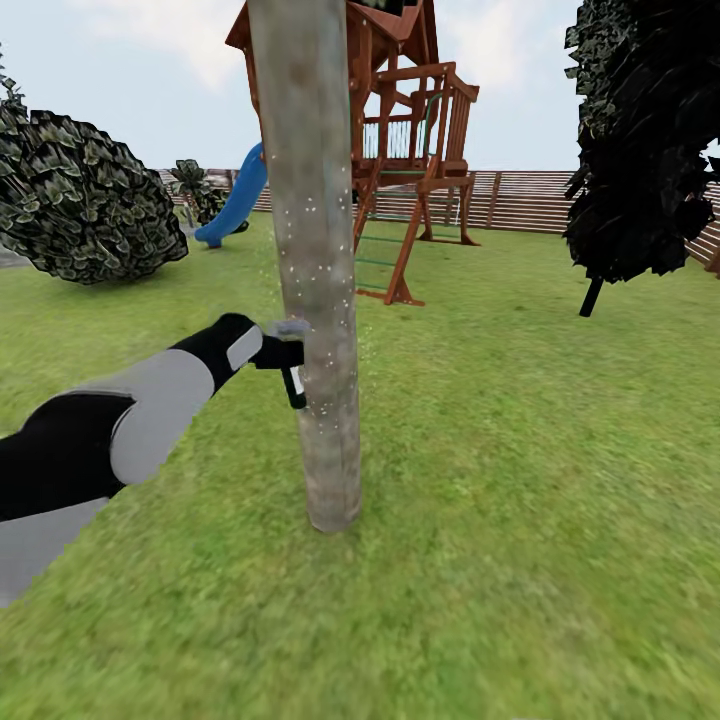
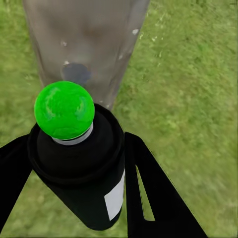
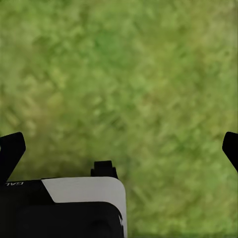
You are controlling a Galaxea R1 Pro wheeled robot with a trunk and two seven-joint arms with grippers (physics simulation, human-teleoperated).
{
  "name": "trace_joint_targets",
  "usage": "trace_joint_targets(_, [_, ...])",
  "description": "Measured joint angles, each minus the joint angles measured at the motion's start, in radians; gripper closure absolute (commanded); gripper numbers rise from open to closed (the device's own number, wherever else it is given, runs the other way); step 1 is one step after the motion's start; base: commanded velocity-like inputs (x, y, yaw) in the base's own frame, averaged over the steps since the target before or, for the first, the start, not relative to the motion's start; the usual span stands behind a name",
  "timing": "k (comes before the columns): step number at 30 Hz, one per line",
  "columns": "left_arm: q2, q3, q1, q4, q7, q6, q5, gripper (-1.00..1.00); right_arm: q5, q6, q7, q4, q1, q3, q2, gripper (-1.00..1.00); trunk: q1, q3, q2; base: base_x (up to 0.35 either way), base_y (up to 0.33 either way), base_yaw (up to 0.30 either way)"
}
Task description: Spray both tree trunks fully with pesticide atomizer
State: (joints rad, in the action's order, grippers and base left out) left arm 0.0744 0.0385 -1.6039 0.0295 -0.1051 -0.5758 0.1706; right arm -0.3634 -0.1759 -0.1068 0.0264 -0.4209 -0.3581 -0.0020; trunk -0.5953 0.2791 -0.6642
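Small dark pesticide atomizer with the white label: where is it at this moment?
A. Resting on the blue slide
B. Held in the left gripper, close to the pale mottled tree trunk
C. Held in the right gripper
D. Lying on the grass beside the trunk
B: the left gripper clamps the small dark pesticide atomizer, right by the pale mottled tree trunk.

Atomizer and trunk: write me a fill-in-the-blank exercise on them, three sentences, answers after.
1. The atomizer is held in the ___ claw.
2. The ball on top of the atomizer is coloured ___.
3. In the head view, a play tower with a ___ slide stands behind the trunk.

Missing words: left; green; blue
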Motion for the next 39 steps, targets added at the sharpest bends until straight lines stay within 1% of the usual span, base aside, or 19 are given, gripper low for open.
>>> trace_joint_targets(2, [0.0,0.0,0.046,-0.001,0.0,0.037,-0.001,1.0,0.0,0.0,0.0,0.0,0.0,0.0,0.0,-1.0,0.0,0.0,0.0,0.0,0.0,0.0])
trace_joint_targets(6, [0.0,0.001,0.163,-0.002,0.0,0.177,-0.001,1.0,0.0,-0.001,0.0,0.0,0.0,0.0,0.0,-1.0,0.0,0.0,0.0,0.0,0.0,0.0])
trace_joint_targets(8, [0.0,0.0,0.192,-0.003,0.0,0.226,-0.001,1.0,0.0,-0.001,0.0,0.0,0.0,0.0,0.0,-1.0,0.0,0.0,0.0,0.0,0.0,0.0])
trace_joint_targets(11, [0.001,0.001,0.263,-0.004,0.0,0.3,-0.001,1.0,0.0,-0.002,0.0,0.0,0.0,0.0,0.0,-1.0,0.0,0.0,0.0,0.0,0.0,0.0])
trace_joint_targets(14, [0.001,0.001,0.316,-0.005,0.0,0.351,-0.001,1.0,0.0,-0.002,0.0,0.0,0.0,0.001,0.0,-1.0,0.0,0.0,0.0,0.0,0.0,0.0])
trace_joint_targets(16, [0.001,0.002,0.41,-0.004,0.0,0.398,-0.001,1.0,-0.001,-0.002,0.0,0.0,0.0,0.001,0.0,-1.0,0.0,0.0,0.0,-0.057,0.0,0.0])
trace_joint_targets(17, [0.001,0.001,0.437,-0.004,0.0,0.427,-0.001,1.0,0.0,-0.002,0.0,-0.001,0.0,0.001,0.0,-1.0,0.0,0.0,0.0,-0.189,0.0,0.0])
trace_joint_targets(20, [0.001,0.001,0.504,-0.004,-0.001,0.457,-0.001,1.0,0.0,-0.002,0.0,-0.001,0.0,0.001,0.0,-1.0,0.0,0.0,0.0,-0.288,0.0,0.0])
trace_joint_targets(24, [0.002,0.001,0.574,-0.004,-0.001,0.465,-0.001,1.0,0.0,-0.002,0.0,-0.001,0.0,0.001,0.0,-1.0,-0.001,0.0,0.0,-0.338,0.0,0.0])
trace_joint_targets(26, [0.0,0.0,0.618,-0.003,-0.001,0.486,0.0,1.0,-0.001,-0.002,0.0,-0.001,0.0,0.001,-0.001,-1.0,-0.001,0.0,0.0,-0.346,0.0,0.0])
trace_joint_targets(28, [-0.006,0.001,0.67,-0.001,-0.001,0.557,-0.001,1.0,0.0,-0.002,0.0,-0.001,0.0,0.001,-0.002,-1.0,-0.001,0.0,0.0,-0.348,0.0,0.0])
trace_joint_targets(29, [-0.008,0.0,0.686,0.0,0.0,0.586,-0.001,1.0,0.0,-0.002,0.0,-0.001,0.0,0.001,-0.002,-1.0,-0.001,0.0,0.0,-0.348,0.0,0.0])
trace_joint_targets(31, [-0.018,-0.001,0.705,0.001,-0.001,0.639,-0.001,1.0,-0.001,-0.003,0.0,-0.002,0.0,0.001,-0.004,-1.0,-0.001,0.0,0.0,-0.349,0.0,0.0])
trace_joint_targets(33, [-0.022,-0.001,0.72,0.001,-0.001,0.664,-0.001,1.0,0.0,-0.004,-0.001,-0.004,0.0,0.002,-0.008,-1.0,-0.001,0.0,0.0,-0.35,0.0,0.0])
trace_joint_targets(34, [-0.024,-0.001,0.734,0.001,-0.002,0.708,-0.003,1.0,0.0,-0.005,-0.002,-0.005,-0.001,0.001,-0.017,-1.0,-0.001,0.0,0.0,-0.35,0.0,0.0])
trace_joint_targets(35, [-0.027,0.0,0.746,0.002,-0.002,0.726,-0.009,1.0,0.0,-0.006,-0.002,-0.007,-0.001,0.001,-0.023,-1.0,-0.001,0.0,0.0,-0.35,0.0,0.0])
trace_joint_targets(37, [-0.037,0.001,0.765,0.002,-0.003,0.746,-0.097,1.0,0.002,-0.007,-0.002,-0.078,-0.003,0.001,-0.067,-1.0,-0.001,0.0,0.0,-0.277,0.0,0.0])
trace_joint_targets(38, [-0.039,0.001,0.769,0.002,-0.005,0.75,-0.141,1.0,0.003,-0.001,-0.002,-0.141,-0.003,0.001,-0.097,-1.0,0.0,0.0,0.0,-0.117,0.0,0.0])
trace_joint_targets(39, [-0.04,0.001,0.772,0.001,-0.006,0.752,-0.185,1.0,0.005,0.031,-0.001,-0.231,-0.011,0.003,-0.146,-1.0,0.0,0.0,0.0,-0.06,0.0,0.0])
